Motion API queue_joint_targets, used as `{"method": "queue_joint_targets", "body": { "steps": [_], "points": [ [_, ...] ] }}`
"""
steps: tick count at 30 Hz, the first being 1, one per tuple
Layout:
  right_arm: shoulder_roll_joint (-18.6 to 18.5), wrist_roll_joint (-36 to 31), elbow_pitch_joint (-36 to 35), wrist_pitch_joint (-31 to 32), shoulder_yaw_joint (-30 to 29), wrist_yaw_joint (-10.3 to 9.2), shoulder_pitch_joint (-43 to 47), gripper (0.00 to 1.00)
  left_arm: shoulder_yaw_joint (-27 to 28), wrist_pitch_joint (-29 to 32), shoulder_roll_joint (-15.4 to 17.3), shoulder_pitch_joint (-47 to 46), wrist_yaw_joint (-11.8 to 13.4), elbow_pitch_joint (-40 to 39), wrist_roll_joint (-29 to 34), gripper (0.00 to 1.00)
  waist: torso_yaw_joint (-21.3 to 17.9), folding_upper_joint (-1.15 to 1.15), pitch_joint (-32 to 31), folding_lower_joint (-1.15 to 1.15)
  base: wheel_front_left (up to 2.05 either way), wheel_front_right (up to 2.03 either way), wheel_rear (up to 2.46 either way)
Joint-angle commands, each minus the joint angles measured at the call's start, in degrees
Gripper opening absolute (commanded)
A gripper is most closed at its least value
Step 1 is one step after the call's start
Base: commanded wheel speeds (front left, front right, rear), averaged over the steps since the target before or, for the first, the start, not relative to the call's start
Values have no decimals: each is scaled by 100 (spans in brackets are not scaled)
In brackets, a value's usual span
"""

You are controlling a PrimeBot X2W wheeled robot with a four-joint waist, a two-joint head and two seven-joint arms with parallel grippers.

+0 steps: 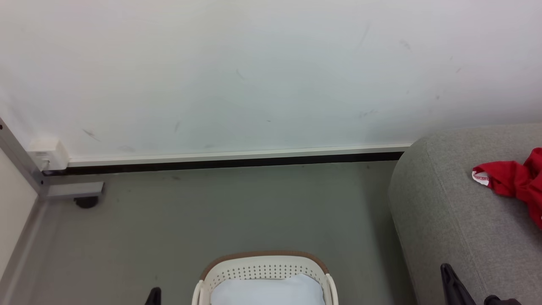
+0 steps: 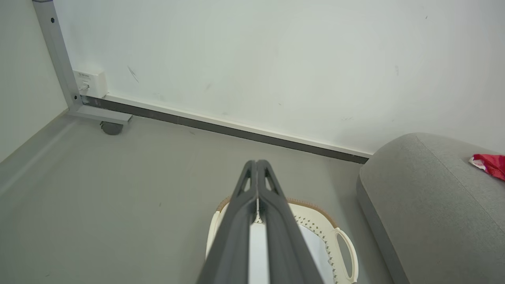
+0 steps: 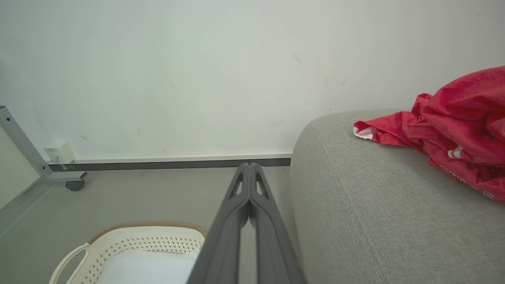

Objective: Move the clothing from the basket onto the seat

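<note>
No legible text (clothing (image 3: 461, 114) print blurred).

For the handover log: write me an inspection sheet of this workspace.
Surface: grey floor, faint marks.
Job's things: red clothing lies on the sofa seat; basket on the floor holds a pale white item, no red seen in the visible part.
Clutter: nothing seen.
End effectors: left end effector shut, empty; right end effector shut, empty.
Cables: short white cord plugged in at the wall box.
Surroundings: scuffed white wall, white wall box, grey frame on a castor.
</note>
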Motion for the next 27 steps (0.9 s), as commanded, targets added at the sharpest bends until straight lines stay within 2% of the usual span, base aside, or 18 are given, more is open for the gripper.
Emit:
{"method": "queue_joint_targets", "body": {
  "steps": [1, 27],
  "points": [
    [-27, 297, -97, 50, -46, -1, -104, 0, 67, 68, 15, -142, -17, -73, -298, 0, 5, 0, 3, 0, 0, 0, 0],
    [-42, 2898, -207, 714, -286, -3, -349, 0, 314, 700, -7, -487, -98, -136, -2693, 0, 81, 0, 56, 0, 0, 0, 0]
  ]
}}
